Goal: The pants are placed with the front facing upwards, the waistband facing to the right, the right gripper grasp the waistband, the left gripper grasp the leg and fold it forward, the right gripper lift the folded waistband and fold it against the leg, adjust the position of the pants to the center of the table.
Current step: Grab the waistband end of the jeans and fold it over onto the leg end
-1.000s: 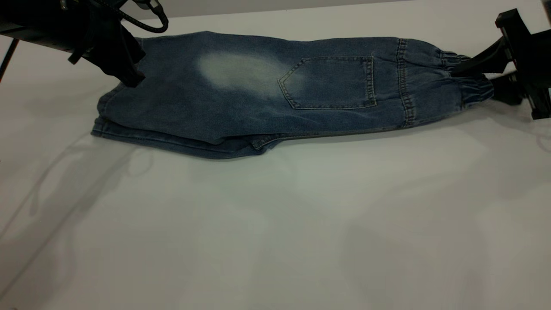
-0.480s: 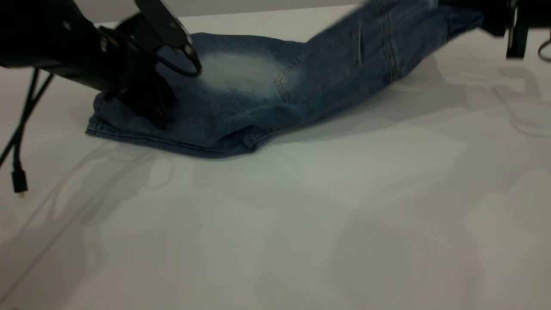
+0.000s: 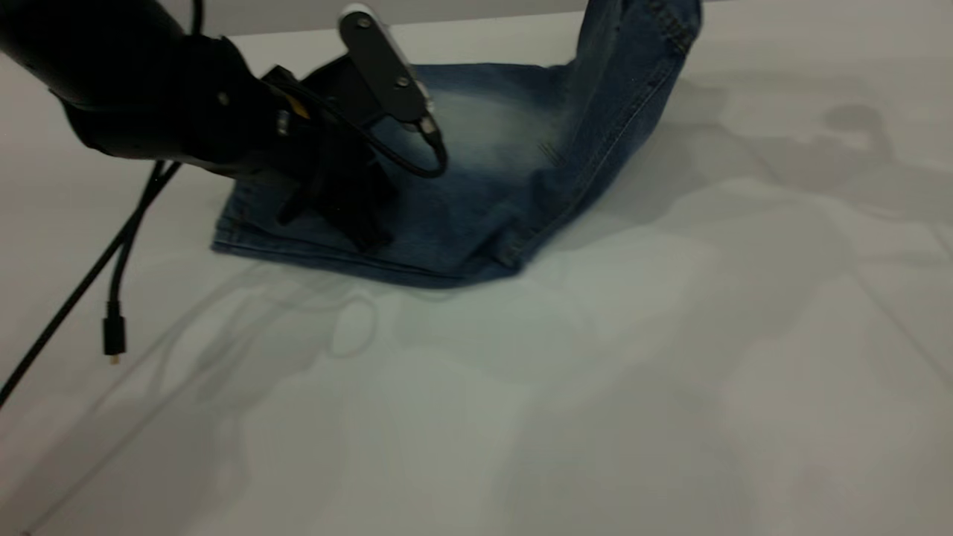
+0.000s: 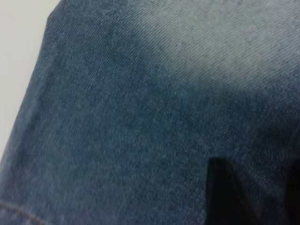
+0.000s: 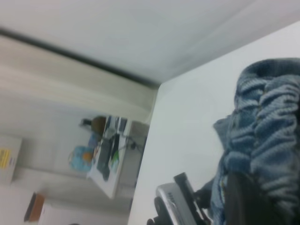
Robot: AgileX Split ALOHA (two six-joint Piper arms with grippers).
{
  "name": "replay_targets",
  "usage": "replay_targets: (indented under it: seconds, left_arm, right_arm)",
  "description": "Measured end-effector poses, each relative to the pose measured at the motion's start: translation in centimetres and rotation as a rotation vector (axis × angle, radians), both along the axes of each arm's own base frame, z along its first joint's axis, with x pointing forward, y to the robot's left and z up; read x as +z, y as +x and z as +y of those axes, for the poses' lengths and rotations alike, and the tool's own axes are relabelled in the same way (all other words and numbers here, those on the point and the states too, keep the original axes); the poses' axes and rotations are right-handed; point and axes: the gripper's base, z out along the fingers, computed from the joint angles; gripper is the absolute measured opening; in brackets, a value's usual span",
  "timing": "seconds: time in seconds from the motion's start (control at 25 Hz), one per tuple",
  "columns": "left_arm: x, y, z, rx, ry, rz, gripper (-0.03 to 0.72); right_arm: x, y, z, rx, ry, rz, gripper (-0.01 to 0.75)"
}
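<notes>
Right claw (image 5: pixel 243 197) I keep clamped on the waistband (image 5: pixel 267 136), lifted above the pants (image 3: pixel 476 201); left claw (image 3: pixel 350 208), fingers apart, presses the leg.

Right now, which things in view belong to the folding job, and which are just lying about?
Job: pants; waistband, lifted; left end effector pressing on the leg; right end effector; table.
Lying about: loose black cable; background shelf clutter.

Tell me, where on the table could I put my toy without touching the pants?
The table is bare across its whole near half and right of the pants. The far-left part is crowded: the left gripper presses on the leg, and a cable trails there.
</notes>
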Motion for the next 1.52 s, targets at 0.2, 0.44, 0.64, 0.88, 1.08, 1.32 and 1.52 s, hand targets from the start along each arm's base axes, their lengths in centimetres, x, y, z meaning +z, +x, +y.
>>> replay_targets:
  seconds: [0.2, 0.44, 0.64, 0.88, 1.08, 1.32, 1.52]
  left_arm:
    - [0.3, -0.3, -0.3, -0.016, 0.005, 0.016, 0.316]
    - [3.5, 0.5, 1.0, 0.017, -0.015, -0.001, 0.323]
    - [7.0, 2.3, 3.5, 0.086, -0.046, -0.127, 0.323]
    - [6.7, 3.2, 7.6, 0.195, -0.035, -0.058, 0.323]
    - [6.0, 3.0, 7.5, 0.187, -0.024, -0.031, 0.323]
    - [3.6, 2.5, 6.9, 0.185, -0.016, 0.036, 0.323]
    - [2.1, 1.9, 5.5, 0.148, -0.004, 0.058, 0.323]
  right_arm:
    - [-0.1, -0.1, 0.9, 0.021, -0.004, 0.002, 0.050]
    - [-0.1, -0.1, 0.9, 0.019, -0.005, 0.004, 0.050]
    - [-0.1, 0.0, 0.9, 0.018, -0.005, 0.004, 0.050]
    - [0.3, 0.2, 1.9, 0.045, -0.009, -0.015, 0.050]
    - [1.6, 0.8, 4.5, 0.114, -0.012, -0.075, 0.050]
    - [2.5, 1.2, 6.1, 0.150, -0.002, -0.100, 0.050]
    - [2.4, 1.2, 6.0, 0.146, -0.004, -0.098, 0.050]
